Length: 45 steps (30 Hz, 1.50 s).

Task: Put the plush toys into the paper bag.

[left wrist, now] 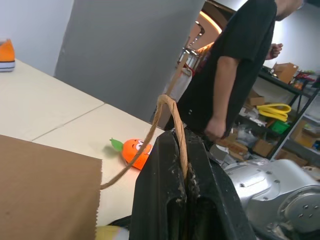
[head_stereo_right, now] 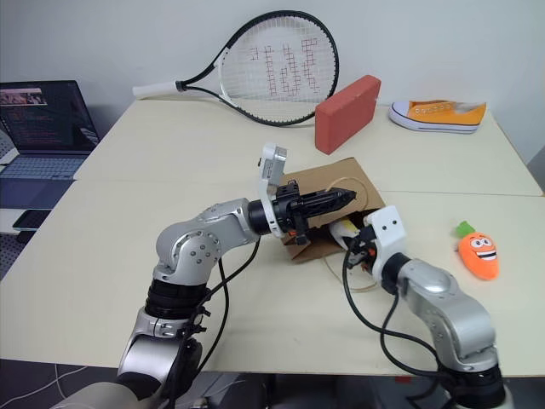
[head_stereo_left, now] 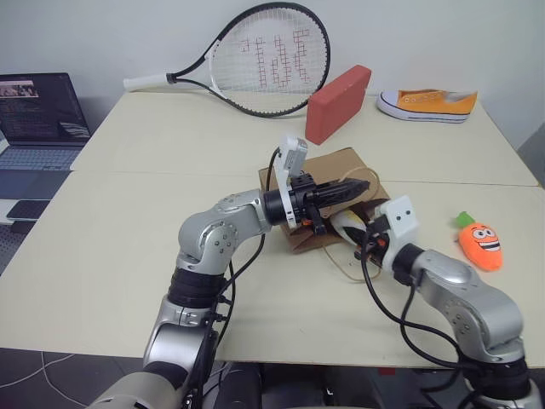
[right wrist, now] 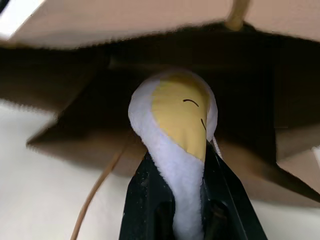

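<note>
The cream surface (head_stereo_left: 128, 256) stood against a white wall, a seam crossing it. A tennis racket (head_stereo_left: 255, 60), a red block (head_stereo_left: 338, 104) and an orange-and-white sneaker (head_stereo_left: 426, 104) lay along its far side; a laptop (head_stereo_left: 34, 128) sat off to the left. A person in black (left wrist: 225, 75) stood beyond its right edge. The left pincer (head_stereo_left: 362, 187) was closed on a cord handle (left wrist: 172, 120) of the paper bag (head_stereo_left: 328, 166) at mid-surface. The right pincer (right wrist: 185, 165) gripped the egg toy (right wrist: 175, 125) at the bag's mouth. The carrot toy (head_stereo_left: 481, 243) lay on the surface to the right.

Left gripper (head_stereo_left: 362, 187) fingers clamped; right gripper (right wrist: 186, 165) gripping.
</note>
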Each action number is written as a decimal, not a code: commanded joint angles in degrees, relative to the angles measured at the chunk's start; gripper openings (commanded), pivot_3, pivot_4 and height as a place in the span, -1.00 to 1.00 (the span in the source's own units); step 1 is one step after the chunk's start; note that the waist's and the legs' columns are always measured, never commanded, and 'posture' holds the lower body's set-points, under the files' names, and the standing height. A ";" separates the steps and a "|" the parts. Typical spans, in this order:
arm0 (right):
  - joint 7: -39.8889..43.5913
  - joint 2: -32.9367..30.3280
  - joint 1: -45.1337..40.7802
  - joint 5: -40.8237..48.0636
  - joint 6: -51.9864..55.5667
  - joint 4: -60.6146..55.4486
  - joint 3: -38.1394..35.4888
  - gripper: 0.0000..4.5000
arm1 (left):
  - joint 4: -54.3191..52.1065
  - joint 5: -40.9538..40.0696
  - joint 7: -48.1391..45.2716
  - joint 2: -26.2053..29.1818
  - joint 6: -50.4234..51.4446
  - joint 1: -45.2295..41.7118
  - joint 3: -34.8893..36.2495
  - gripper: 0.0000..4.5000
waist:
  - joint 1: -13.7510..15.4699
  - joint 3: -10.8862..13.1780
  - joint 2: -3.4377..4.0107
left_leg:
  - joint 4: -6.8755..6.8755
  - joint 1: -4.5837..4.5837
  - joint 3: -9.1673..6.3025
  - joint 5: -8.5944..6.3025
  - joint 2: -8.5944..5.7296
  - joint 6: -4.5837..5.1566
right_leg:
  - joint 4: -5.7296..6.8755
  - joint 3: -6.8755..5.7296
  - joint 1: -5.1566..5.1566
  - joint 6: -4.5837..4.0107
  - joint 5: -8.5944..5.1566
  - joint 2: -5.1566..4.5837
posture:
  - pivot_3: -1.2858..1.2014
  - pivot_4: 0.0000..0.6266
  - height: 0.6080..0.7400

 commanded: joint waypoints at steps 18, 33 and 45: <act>-4.87 16.94 -8.57 7.44 4.41 8.67 -2.85 -0.97 | 0.71 -3.86 -0.33 2.43 1.13 -3.19 3.80 -1.00 | -0.18 -0.01 0.04 | -0.02 -0.03 -0.01 0.00 0.04 0.00 | 0.01 0.00 -0.07 -0.18 0.06 0.08 | 0.03 -0.52 1.00; -7.10 19.26 -9.65 2.79 -0.97 13.70 2.31 -0.97 | 2.09 -5.19 -3.06 3.96 0.82 -3.91 5.62 -1.00 | -0.24 -0.02 0.05 | -0.04 -0.04 0.00 0.00 0.09 0.00 | 0.01 0.01 -0.11 -0.23 0.04 0.13 | 0.03 -0.52 1.00; -4.31 15.00 -8.83 1.58 -3.49 10.13 4.15 0.90 | 1.71 -3.31 -4.90 5.18 0.00 -1.75 3.20 -1.00 | -0.24 -0.01 0.05 | -0.05 -0.05 0.00 0.00 0.09 0.00 | 0.01 0.01 -0.12 -0.25 0.03 0.14 | 0.03 -0.52 1.00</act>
